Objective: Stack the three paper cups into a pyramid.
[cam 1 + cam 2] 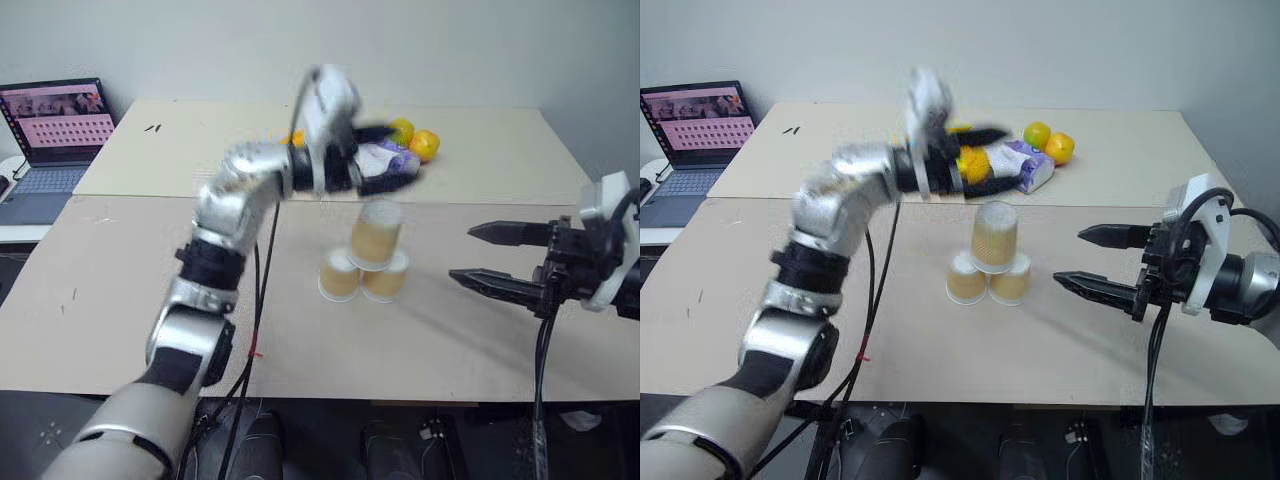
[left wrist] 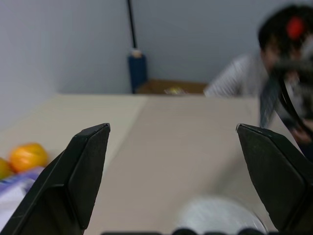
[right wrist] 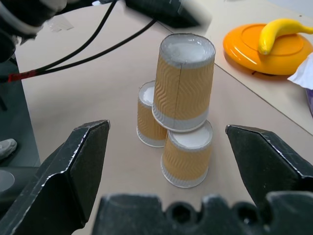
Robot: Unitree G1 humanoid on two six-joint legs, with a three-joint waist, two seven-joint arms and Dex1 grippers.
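Cups: we find all three upside down mid-table, two touching as base, third resting on both | Left claw: we see it above the top cup, fingers spread, empty | Right claw: level beside the stack, apart from it, fingers spread, empty | Behind: fruit, laptop

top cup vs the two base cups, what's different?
The top cup rests on the bases of the two base cups; those stand on the table. The top cup sits flat, like the base cups. The top cup is directly below the open left gripper; the base cups are lower and further from it. All three share tan ribbed sides and white bases, upside down, and none is held.
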